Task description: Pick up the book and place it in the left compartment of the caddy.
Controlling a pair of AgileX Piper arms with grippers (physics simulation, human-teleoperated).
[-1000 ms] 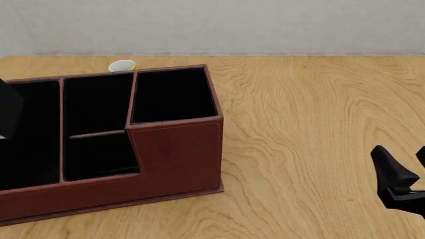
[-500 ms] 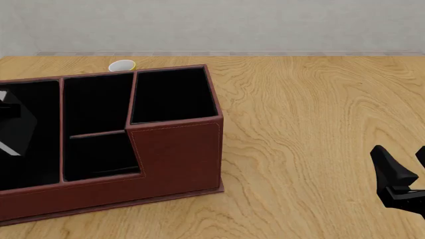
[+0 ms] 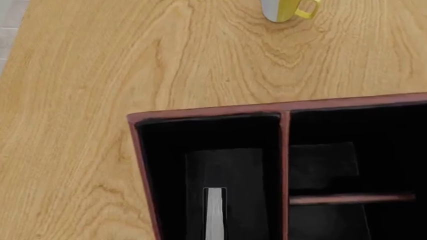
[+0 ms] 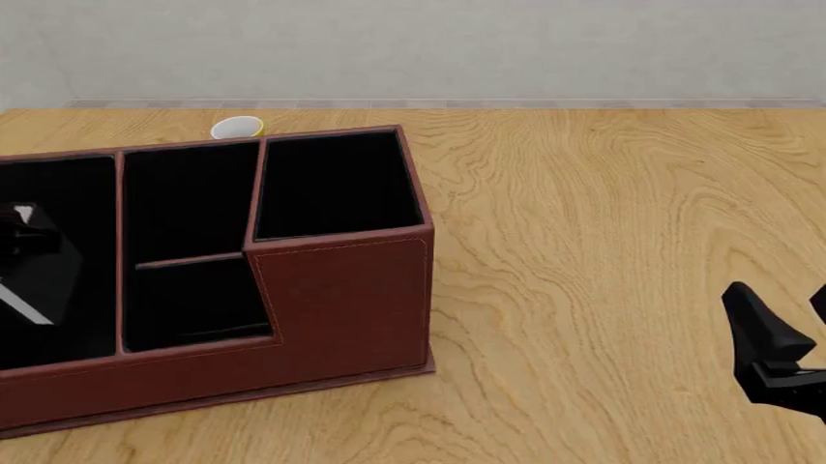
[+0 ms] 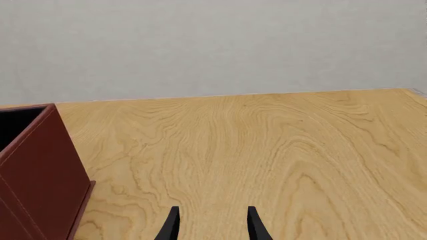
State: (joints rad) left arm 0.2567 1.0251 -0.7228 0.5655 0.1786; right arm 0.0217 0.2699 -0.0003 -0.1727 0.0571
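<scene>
The reddish-brown caddy [image 4: 342,300] stands at the table's left. The black book [image 4: 39,280], with a white stripe, hangs tilted inside the long left compartment [image 4: 77,184], clear of its floor. My left gripper [image 4: 21,238] is a dark shape at the book's top and appears shut on it; its black fingers blend into the black lining. In the left wrist view the book's white page edge [image 3: 214,215] shows inside the left compartment [image 3: 167,165], within the caddy rim [image 3: 140,150]. My right gripper [image 4: 794,333] hovers open over bare table at the right, its fingertips [image 5: 172,225] apart.
A white cup with a yellow handle [image 4: 238,127] stands behind the caddy, seen also as the cup [image 3: 283,9] in the left wrist view. The caddy's tall end bay [image 4: 339,184] and its outer wall [image 5: 33,170] lie left of my right gripper. A grey wall backs the table.
The book has moved steadily downward into the left compartment with my left gripper. The right arm has not moved.
</scene>
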